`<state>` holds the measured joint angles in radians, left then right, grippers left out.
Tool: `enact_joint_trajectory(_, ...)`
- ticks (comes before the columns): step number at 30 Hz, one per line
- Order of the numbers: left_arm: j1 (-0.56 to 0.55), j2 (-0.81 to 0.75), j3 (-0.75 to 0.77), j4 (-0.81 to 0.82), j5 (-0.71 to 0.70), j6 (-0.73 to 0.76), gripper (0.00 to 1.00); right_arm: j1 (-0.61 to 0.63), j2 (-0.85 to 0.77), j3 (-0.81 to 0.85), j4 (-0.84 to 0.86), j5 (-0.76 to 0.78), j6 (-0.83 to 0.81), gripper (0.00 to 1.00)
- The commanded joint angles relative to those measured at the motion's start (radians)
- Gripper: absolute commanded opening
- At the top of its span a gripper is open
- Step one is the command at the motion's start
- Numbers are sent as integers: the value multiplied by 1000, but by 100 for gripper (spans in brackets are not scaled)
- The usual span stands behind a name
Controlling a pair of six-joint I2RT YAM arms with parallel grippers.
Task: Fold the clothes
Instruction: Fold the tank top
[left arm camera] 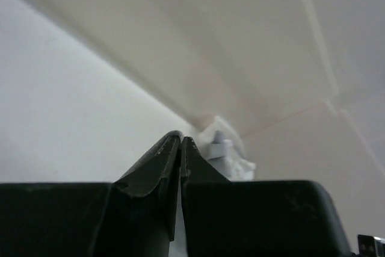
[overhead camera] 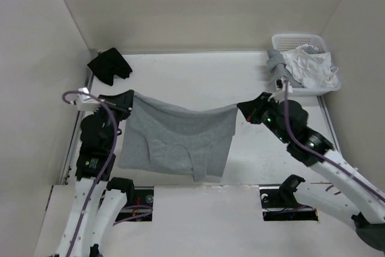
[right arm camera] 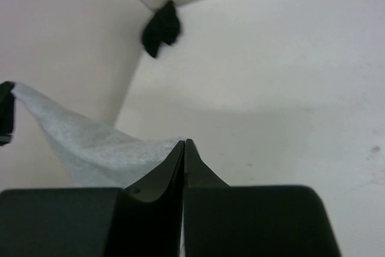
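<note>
The plain medium-grey knit tank top (overhead camera: 174,139) is one even grey throughout, hems and straps the same shade, and it reads paler in the right wrist view. The left tool (overhead camera: 126,99) and right tool (overhead camera: 243,108) are matt black, on white arms (overhead camera: 84,209) with black joints and purple cables (overhead camera: 112,126). The counter (overhead camera: 198,76) is plain white; at its far-left corner lies a small solid-black crumpled garment (overhead camera: 109,65), and at its far-right corner a white slatted plastic basket (overhead camera: 299,40) of white and pale-grey laundry (overhead camera: 310,67).
</note>
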<state>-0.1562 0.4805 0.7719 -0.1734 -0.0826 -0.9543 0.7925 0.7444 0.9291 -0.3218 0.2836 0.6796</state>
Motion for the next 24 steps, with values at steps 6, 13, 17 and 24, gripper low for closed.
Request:
enact_joint_trajectory(6,36,637,-191,417,15,-104,0,-324,421,-93,429,-365,63,0)
enact_joint_trajectory(13,-163,425,47,342,-52,-17,0,-264,212,114,244,-247,-67,0)
enact_joint_trajectory(17,-191,258,133,259,-123,66,0,-208,73,194,161,-193,-100,0)
enact_joint_trajectory(24,-295,109,196,147,-201,115,0,-2,-45,232,73,-57,-112,0)
